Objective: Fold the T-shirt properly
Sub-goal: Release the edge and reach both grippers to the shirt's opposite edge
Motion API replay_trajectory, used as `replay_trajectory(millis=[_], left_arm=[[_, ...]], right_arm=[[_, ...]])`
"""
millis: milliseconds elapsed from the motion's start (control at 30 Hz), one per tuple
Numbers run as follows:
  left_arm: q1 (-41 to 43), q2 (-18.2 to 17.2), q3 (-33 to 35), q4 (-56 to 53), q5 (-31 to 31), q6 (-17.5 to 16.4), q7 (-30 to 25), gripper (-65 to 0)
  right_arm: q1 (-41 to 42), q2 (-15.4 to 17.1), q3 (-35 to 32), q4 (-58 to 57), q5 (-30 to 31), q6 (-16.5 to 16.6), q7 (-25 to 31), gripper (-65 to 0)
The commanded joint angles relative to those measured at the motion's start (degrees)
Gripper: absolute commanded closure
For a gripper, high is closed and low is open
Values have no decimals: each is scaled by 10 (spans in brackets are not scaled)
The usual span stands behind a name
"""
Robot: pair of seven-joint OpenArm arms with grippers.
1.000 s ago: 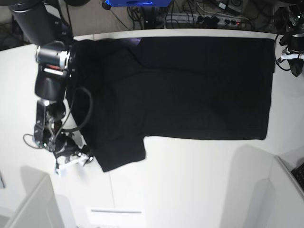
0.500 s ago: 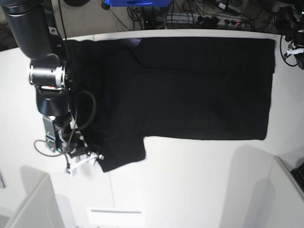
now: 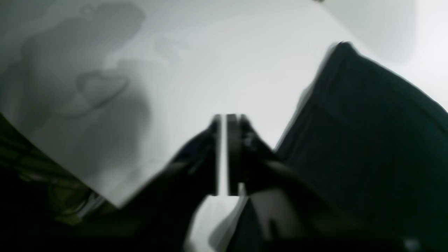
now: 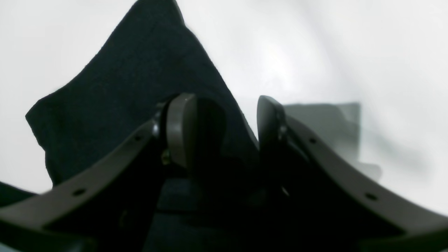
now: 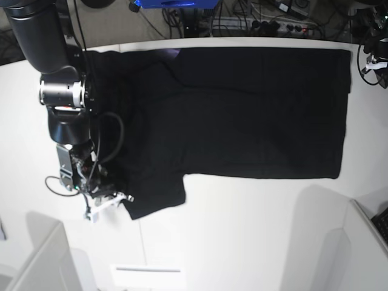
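The black T-shirt (image 5: 242, 109) lies spread flat on the white table (image 5: 254, 230), plain side up, with one sleeve (image 5: 154, 197) sticking out toward the front left. My right gripper (image 5: 112, 199) is at that sleeve's outer corner. In the right wrist view it (image 4: 225, 129) is open, and the sleeve cloth (image 4: 122, 87) reaches in between the fingers. My left gripper (image 3: 224, 154) is shut with a thin gap and holds nothing. It hangs over bare table beside the shirt's edge (image 3: 367, 140), at the far right rim of the base view (image 5: 374, 63).
Cables and a power strip (image 5: 273, 24) run behind the table's back edge. White box walls stand at the front left (image 5: 42, 260) and front right (image 5: 364, 242). The right arm's cable loops over the shirt's left side (image 5: 115, 133).
My right gripper has come down at the sleeve's outer corner. My left arm has drawn back toward the far right corner.
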Motion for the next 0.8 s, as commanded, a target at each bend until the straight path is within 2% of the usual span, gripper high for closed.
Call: replay_trajectory(millis=[0, 67, 133, 233, 367, 467, 567, 700, 767], left_arm=[[-7, -10, -5, 7, -3, -3, -14, -137], [-22, -17, -8, 0, -3, -3, 10, -224], [-48, -37, -8, -5, -3, -3, 67, -290], [-92, -44, -10, -5, -3, -3, 121, -336], [-142, -60, -2, -23, 18, -3, 128, -347], [-190, -79, 25, -50, 53, -3, 128, -347], [-234, -96, 49, -75, 71, -3, 128, -367], [-291, -124, 87, -126, 70, -3, 128, -522], [-326, -140, 118, -159, 70, -3, 128, -555]], right_arm=[[4, -2, -5, 0, 0, 2, -25, -255], [1, -2, -32, 0, 0, 2, -25, -255], [0, -2, -64, 0, 4, 1, -23, -254], [-1, -2, -57, 0, 5, 1, -22, -212], [-1, -1, -43, 0, 3, 1, -22, -107], [-1, 0, -44, 0, 3, 1, -22, 0], [-1, 0, -41, 0, 3, 1, -22, 0], [-1, 0, -44, 0, 3, 1, -22, 0], [-1, 0, -44, 0, 3, 1, -22, 0]])
